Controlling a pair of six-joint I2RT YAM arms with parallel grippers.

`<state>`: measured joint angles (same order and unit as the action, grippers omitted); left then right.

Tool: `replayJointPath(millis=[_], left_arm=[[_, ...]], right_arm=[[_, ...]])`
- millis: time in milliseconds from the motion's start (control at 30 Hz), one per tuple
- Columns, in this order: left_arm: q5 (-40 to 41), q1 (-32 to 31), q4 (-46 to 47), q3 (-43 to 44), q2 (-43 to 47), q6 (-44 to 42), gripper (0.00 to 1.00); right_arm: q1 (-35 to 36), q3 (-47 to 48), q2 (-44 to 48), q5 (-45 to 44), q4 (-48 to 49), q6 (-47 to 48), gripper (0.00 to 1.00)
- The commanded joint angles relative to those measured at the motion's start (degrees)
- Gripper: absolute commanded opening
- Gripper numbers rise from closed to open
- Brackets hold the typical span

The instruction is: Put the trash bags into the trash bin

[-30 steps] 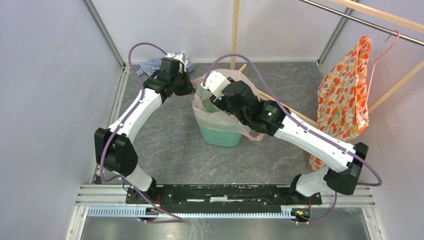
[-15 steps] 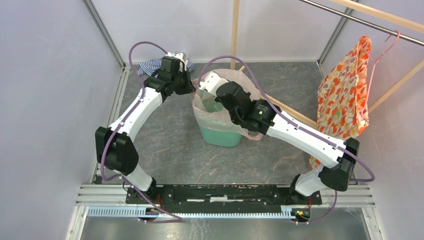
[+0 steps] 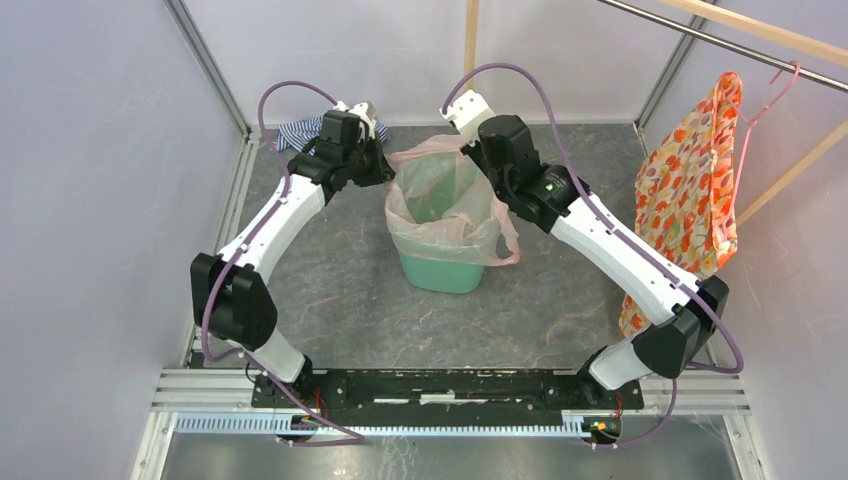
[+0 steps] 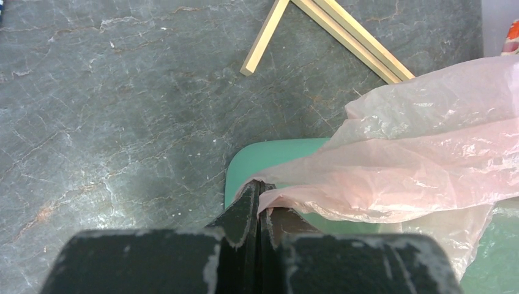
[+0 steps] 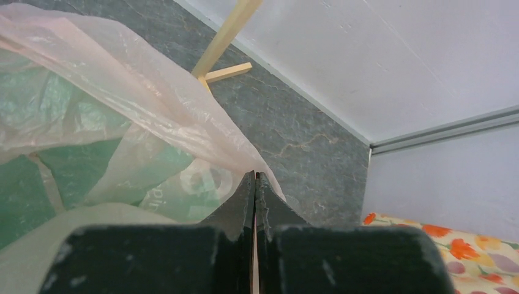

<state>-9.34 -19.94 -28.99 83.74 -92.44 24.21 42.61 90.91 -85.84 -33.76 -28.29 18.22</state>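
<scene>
On the grey table (image 3: 340,290), the pink bag (image 4: 428,153) lines the green bin (image 3: 440,272) between both hands. The left hand (image 4: 260,190) and right hand (image 5: 255,177) are closed on its rim. Only the right wrist view shows faint, unreadable print.

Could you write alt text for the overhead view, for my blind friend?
Two robot arms hold a thin pink trash bag open in a mint-green bin, the left gripper and right gripper each pinching its rim on opposite sides. An orange floral garment hangs at the right; a striped cloth lies behind the left arm.
</scene>
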Motion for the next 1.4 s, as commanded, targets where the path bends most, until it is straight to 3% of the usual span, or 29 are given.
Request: replayJointPath(millis=[0, 533, 733, 867, 1133, 1367], left_arm=[[-1.31, 0.30, 3.94, 0.05, -0.60, -0.49, 0.02], [0.11, 0.11, 6.20, -7.26, 0.21, 2.77, 0.02], [0.39, -0.34, 6.27, -10.29, 2.38, 4.06, 0.02], [1.87, -0.32, 5.76, -12.79, 5.49, 4.25, 0.02], [3.81, -0.31, 6.75, -20.96, 12.93, 5.58, 0.02], [4.03, -0.20, 6.91, -22.90, 15.00, 5.46, 0.02]], right_arm=[[-3.23, 1.61, -1.46, 7.68, 3.92, -3.10, 0.00], [-19.70, -16.41, 1.73, 32.99, 16.73, -22.31, 0.00], [-20.63, -21.85, 2.97, 42.04, 21.24, -28.37, 0.00], [-20.57, -22.63, 4.44, 42.84, 21.09, -30.19, 0.02], [-20.44, -19.80, 5.67, 50.72, 17.21, -28.68, 0.18], [-20.38, -12.12, 7.58, 39.93, 5.32, -25.01, 0.55]])
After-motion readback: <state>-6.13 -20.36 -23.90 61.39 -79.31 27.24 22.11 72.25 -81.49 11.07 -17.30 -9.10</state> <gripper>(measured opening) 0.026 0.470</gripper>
